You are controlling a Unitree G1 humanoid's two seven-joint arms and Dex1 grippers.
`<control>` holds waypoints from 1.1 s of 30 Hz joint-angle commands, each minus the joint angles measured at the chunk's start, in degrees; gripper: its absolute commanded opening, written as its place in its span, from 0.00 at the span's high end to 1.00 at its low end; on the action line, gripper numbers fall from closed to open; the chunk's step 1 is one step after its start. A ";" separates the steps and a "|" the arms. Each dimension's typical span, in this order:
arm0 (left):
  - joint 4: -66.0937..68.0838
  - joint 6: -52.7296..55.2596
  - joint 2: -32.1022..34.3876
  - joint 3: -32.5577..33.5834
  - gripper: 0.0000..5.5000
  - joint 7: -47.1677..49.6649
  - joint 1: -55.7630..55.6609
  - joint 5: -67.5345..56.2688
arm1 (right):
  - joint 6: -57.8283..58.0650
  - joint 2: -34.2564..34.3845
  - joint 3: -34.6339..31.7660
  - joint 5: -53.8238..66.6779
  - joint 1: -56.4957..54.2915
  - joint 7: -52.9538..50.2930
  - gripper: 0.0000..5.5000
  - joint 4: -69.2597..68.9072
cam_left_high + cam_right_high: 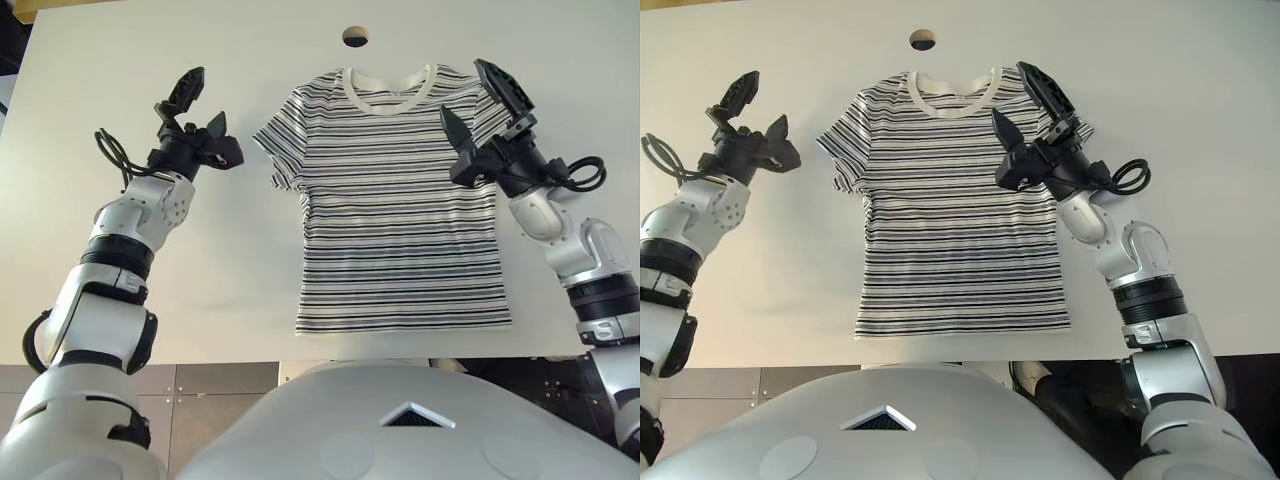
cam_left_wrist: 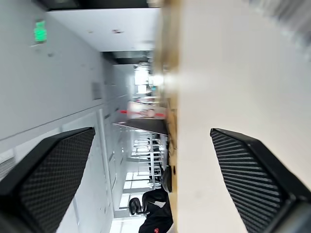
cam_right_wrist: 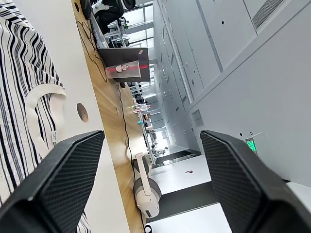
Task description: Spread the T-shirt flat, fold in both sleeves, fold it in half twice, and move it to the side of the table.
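A black-and-white striped T-shirt [image 1: 395,215] with a white collar lies spread flat on the white table [image 1: 150,60], collar at the far side, hem toward me. My left gripper [image 1: 203,110] is open in the air to the left of the shirt's left sleeve [image 1: 277,150], holding nothing. My right gripper [image 1: 480,108] is also open and raised over the shirt's right shoulder, hiding that sleeve. In the right wrist view the shirt's collar [image 3: 41,102] lies left of the gap between the open fingers. The left wrist view has its open fingers [image 2: 53,170] over bare table.
A round hole [image 1: 355,36] sits in the table just beyond the collar. Bare tabletop lies to the left and right of the shirt. The table's near edge [image 1: 250,358] runs just below the hem.
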 commanded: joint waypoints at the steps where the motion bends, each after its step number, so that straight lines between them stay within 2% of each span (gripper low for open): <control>1: 6.62 -0.63 -0.27 -5.02 0.19 -2.43 -5.20 4.26 | 0.35 -0.96 -1.13 -0.47 1.00 1.13 0.33 -1.78; 6: 9.12 -8.23 -1.00 -11.41 0.19 -4.37 -7.01 7.14 | 0.40 -0.96 -1.59 -0.58 1.82 1.41 0.33 -2.16; 11: 6.57 -14.54 -2.23 -13.87 0.19 -3.95 -7.78 6.36 | 0.66 -0.67 -1.97 -0.44 2.31 1.57 0.33 -2.30; 19: 8.92 -13.21 -4.12 -15.06 0.19 -2.25 -9.23 6.65 | 0.64 -0.09 -1.94 -0.62 2.70 1.61 0.33 -1.85; 33: 11.88 -9.56 -4.96 -15.48 0.65 -2.23 -9.46 5.85 | 0.53 -0.27 -2.06 -0.73 2.51 1.39 0.34 -0.89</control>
